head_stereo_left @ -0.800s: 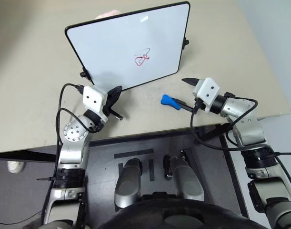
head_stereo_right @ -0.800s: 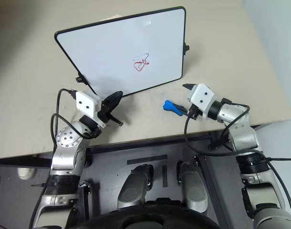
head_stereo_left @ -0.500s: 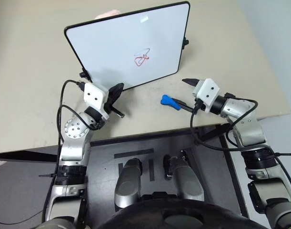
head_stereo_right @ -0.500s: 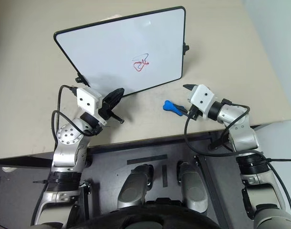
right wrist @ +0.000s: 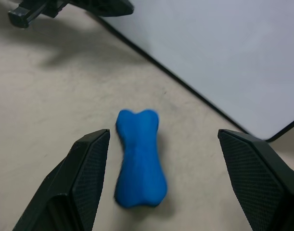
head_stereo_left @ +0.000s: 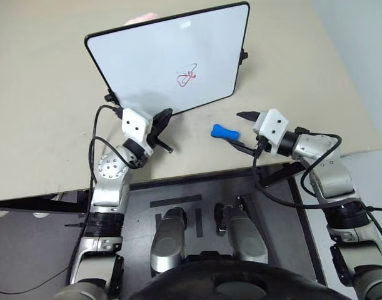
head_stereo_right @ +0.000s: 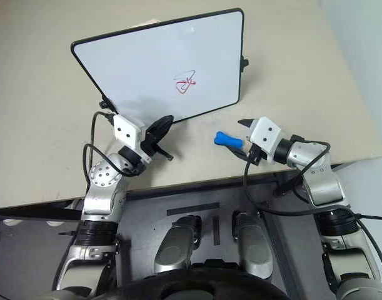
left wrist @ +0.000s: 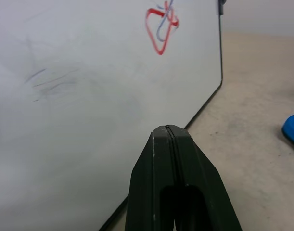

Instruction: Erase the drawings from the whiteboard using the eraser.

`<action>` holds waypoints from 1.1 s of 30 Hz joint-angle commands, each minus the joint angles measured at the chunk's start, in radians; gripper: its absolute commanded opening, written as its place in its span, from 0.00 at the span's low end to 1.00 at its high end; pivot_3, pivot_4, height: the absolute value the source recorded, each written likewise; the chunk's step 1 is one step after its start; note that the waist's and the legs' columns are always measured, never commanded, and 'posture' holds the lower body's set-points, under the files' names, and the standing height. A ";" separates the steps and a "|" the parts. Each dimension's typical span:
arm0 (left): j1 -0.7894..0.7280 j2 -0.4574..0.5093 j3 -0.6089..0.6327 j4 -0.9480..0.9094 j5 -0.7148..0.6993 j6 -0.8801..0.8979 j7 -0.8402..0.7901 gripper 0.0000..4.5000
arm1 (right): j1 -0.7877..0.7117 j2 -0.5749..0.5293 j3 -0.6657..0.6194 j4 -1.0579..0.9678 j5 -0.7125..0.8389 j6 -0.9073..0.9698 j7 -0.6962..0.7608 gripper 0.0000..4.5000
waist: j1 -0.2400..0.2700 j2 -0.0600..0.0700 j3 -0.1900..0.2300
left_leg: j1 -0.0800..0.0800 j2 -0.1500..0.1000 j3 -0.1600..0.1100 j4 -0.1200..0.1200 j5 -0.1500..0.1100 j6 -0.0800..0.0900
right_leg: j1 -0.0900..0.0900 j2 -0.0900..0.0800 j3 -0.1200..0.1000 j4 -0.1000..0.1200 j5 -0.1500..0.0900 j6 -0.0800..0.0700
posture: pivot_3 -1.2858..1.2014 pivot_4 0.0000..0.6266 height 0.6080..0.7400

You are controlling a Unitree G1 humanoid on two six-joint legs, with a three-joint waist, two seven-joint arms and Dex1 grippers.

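Whiteboard (head_stereo_left: 172, 62): we see it propped up at a tilt on the beige tabletop (head_stereo_left: 40, 112), black-framed, with small black knobs on its side edges.

Drawings (head_stereo_left: 187, 76): a small looped red scribble on the board's right half, towards the near edge. We also note faint grey smudges on the board surface in the left wrist view.

Eraser (head_stereo_left: 224, 131): blue, bone-shaped, lying on the tabletop just off the board's near right corner, apart from the frame.

Right gripper (head_stereo_left: 242, 130): its fingers (right wrist: 84, 178) stand wide apart. In the right wrist view we see one finger on each side of the eraser, with clear gaps between; nothing is held.

Left gripper (head_stereo_left: 164, 118): fingers (left wrist: 178, 187) pressed together, empty. We place the tips at the board's near edge, left of the eraser; whether they touch the frame we cannot tell.
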 commanded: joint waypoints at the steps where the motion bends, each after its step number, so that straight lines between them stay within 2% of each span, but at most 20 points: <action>1: 0.018 -0.001 0.002 -0.038 0.003 -0.018 0.010 0.00 | 0.001 0.001 0.009 -0.031 0.012 0.000 0.011 0.84 | 0.000 0.000 0.000 | 0.000 0.000 0.000 0.000 0.000 0.000 | 0.000 0.000 0.000 0.000 0.000 0.000 | 0.52 0.24 1.00; 13: 0.069 -0.014 -0.011 -0.085 0.003 -0.009 0.034 0.00 | -0.002 0.025 0.074 -0.044 -0.001 0.020 0.017 0.84 | 0.000 0.000 0.000 | 0.000 0.000 0.000 0.000 0.000 0.000 | 0.000 0.001 0.000 0.000 -0.001 0.001 | 0.52 0.24 1.00; 24: 0.063 -0.019 -0.017 -0.078 0.000 -0.013 0.039 0.00 | -0.024 0.050 0.104 0.049 -0.032 0.004 0.001 0.84 | 0.000 0.000 0.000 | 0.000 0.000 -0.001 0.000 0.000 0.000 | 0.000 0.001 0.000 0.000 0.000 0.000 | 0.52 0.24 1.00; 28: 0.069 -0.017 -0.014 -0.083 -0.004 -0.014 0.038 0.00 | -0.034 0.054 0.100 0.081 -0.042 -0.003 -0.009 0.58 | 0.000 0.000 0.000 | 0.000 0.000 -0.001 0.000 0.000 0.000 | 0.000 0.001 0.000 0.000 0.000 0.000 | 0.52 0.24 1.00; 33: 0.075 -0.014 -0.010 -0.086 -0.004 -0.015 0.039 0.00 | -0.043 0.060 0.097 0.098 -0.048 -0.001 -0.016 0.17 | 0.000 0.000 0.000 | 0.001 0.000 -0.001 0.000 0.000 0.000 | 0.001 0.001 0.000 0.000 0.001 -0.002 | 0.52 0.24 1.00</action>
